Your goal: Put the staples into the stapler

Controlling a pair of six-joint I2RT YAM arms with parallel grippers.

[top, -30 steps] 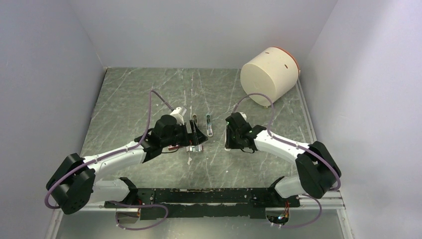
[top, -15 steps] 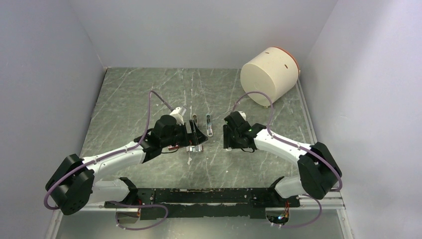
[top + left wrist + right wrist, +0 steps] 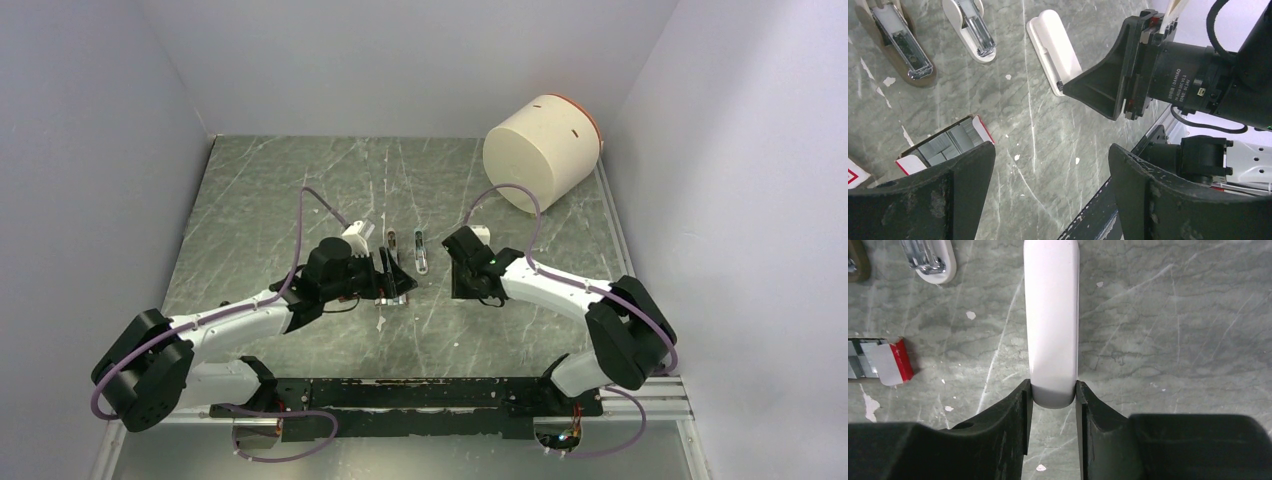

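1. Nothing loaded: the silvery-grey staple block with red end (image 3: 945, 145) lies lower left, beside the wide-open left gripper (image 3: 1050, 160).
2. The right gripper (image 3: 1053, 388) pinches the white rounded plastic stapler (likely steadying it).
3. Grasping and inserting are left to do.

On the bench (image 3: 300, 180) we find a brown stapler and two white ones side by side, left to right — the last one's near end within the right tool (image 3: 1053, 390). The staples (image 3: 948, 145) lie nearer, by the left tool (image 3: 1050, 160); a drum (image 3: 540, 150) sits far right.
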